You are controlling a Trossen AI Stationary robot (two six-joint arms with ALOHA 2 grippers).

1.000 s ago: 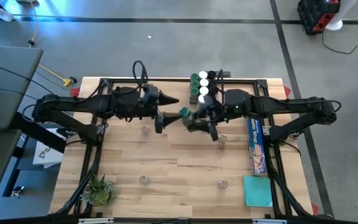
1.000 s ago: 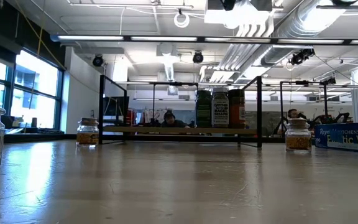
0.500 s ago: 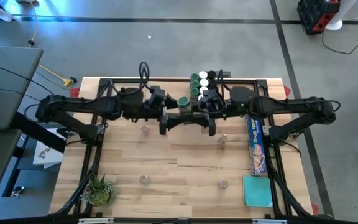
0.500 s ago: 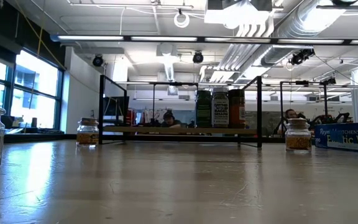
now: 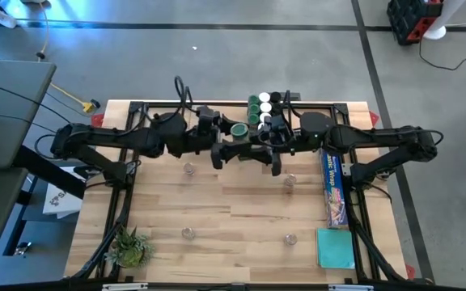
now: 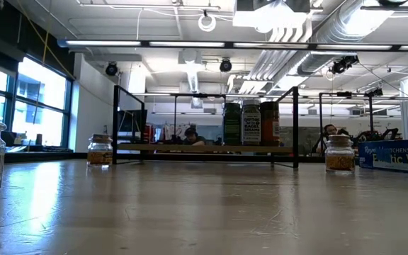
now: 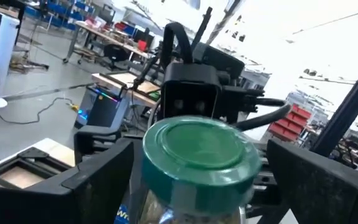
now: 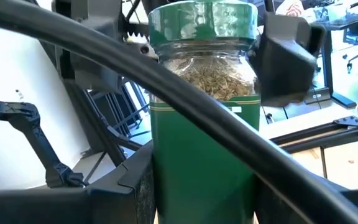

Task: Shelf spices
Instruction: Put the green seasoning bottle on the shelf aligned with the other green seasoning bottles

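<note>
One of the spices, a glass jar with a green lid (image 5: 238, 129) and a green label, hangs upright above the table's far middle. My right gripper (image 5: 250, 139) is shut on it from the right. My left gripper (image 5: 226, 137) is open and comes from the left. Its fingers (image 7: 101, 177) stand on either side of the jar's lid (image 7: 199, 144), apart from it. The shelf (image 6: 204, 148) stands at the far edge with several jars (image 5: 265, 107) on its board. Loose jars (image 5: 188, 168) (image 5: 290, 179) stand on the table. My right gripper pinches the jar's lower body at the green label (image 8: 204, 155) between its two fingers (image 8: 120, 186). The fingers lie level and come from the table's right side. The jar stands upright with its lid up, lifted clear of the table.
A long blue box (image 5: 334, 190) and a teal pad (image 5: 334, 246) lie at the right, and a small green plant (image 5: 129, 246) stands at the near left. Two more jars (image 5: 187, 233) (image 5: 290, 238) stand nearer the front. A black cable (image 8: 185, 93) crosses the right wrist view.
My right gripper has tipped up to level, and the jar has come upright with its lid now facing up. My left gripper has moved right and toward the far edge and has tipped up, so its open fingers now stand around the jar's lid.
</note>
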